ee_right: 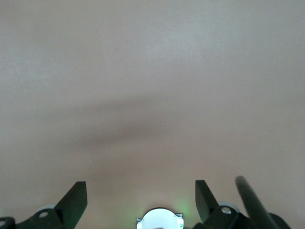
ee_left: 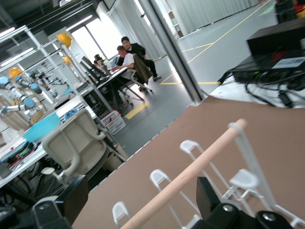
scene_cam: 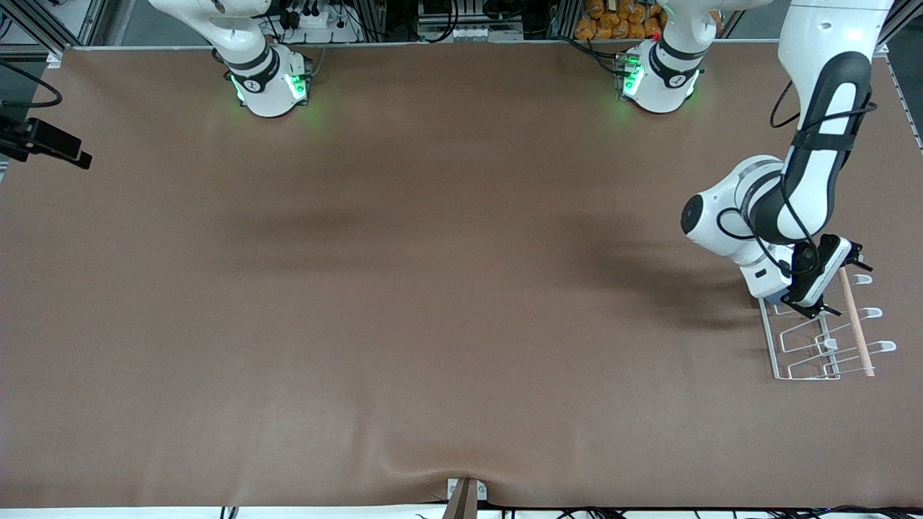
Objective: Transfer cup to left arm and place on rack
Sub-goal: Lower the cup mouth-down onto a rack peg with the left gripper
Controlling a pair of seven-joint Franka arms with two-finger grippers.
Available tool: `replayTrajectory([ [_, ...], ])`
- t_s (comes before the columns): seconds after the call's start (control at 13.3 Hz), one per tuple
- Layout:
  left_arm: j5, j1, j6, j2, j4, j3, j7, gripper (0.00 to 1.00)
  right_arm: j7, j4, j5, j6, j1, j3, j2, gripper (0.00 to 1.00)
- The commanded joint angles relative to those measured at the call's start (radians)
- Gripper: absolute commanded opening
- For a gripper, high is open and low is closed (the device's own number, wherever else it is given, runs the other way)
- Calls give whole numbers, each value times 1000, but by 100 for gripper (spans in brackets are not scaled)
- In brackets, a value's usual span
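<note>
Your left gripper [scene_cam: 818,308] hangs over the rack [scene_cam: 807,364], jaws apart; a blue sliver of the cup [scene_cam: 775,296] shows beneath its wrist. Lift straight up, clearing the prongs. The right gripper [ee_right: 140,191] waits, jaws apart.

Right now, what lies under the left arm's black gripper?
The small white wire rack with light wooden dowel. The left gripper covers the rack's farther end; a light-blue sliver there may be the cup. The right gripper waits over bare table.
</note>
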Motion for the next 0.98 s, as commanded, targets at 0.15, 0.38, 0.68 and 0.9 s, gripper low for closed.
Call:
replayTrajectory([
  [0.15,-51,0,-7,-28,50,-67,111,100,16,6,4,-1,6,-3,-1,100],
  [0.38,-141,0,-7,-29,114,-95,228,100,16,6,4,2,7,-3,-1,100],
  [0.68,-202,-2,-7,-28,183,-112,344,100,17,6,4,0,10,-3,2,100],
  [0.9,-243,-9,2,-26,218,-123,423,100,17,6,4,0,10,-3,2,100],
])
